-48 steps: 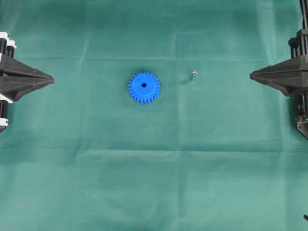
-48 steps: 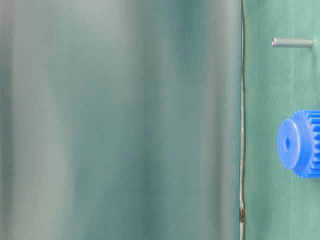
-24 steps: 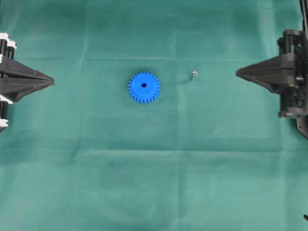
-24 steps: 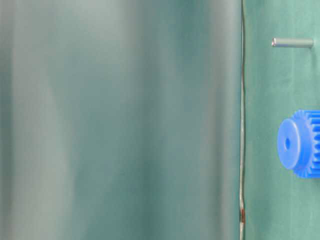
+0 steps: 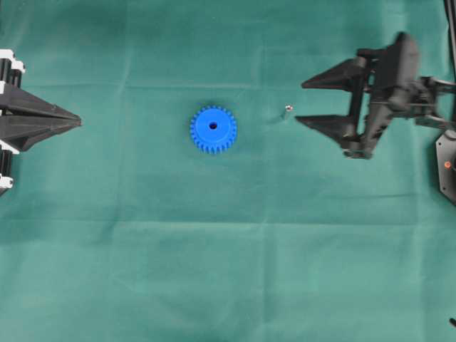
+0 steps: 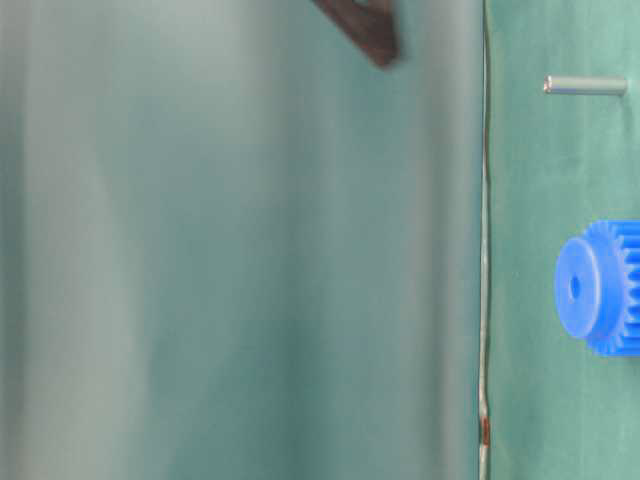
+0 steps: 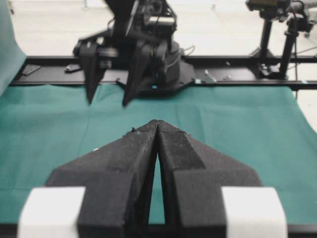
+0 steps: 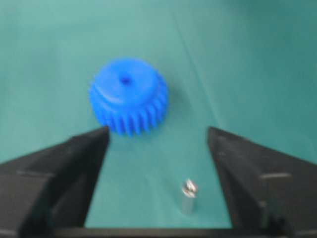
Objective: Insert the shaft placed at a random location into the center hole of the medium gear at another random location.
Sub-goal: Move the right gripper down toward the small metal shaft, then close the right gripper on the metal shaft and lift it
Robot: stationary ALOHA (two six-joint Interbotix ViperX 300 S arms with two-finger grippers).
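The medium gear, a bright blue toothed disc, lies flat on the green cloth with its center hole facing up. The shaft, a tiny silvery pin, stands on end to the gear's right. My right gripper is open just right of the shaft, with nothing between its fingers. The right wrist view shows the shaft in the gap of the gripper and the gear beyond. My left gripper rests shut and empty at the far left, its tips pressed together.
Green cloth covers the whole table. In the table-level view, which is turned on its side, the shaft and gear show at the right and a dark finger at the top. The right arm's base stands opposite.
My right gripper has swung in from the right edge toward the shaft and gone from shut to open. Gear, shaft and left gripper have not moved.
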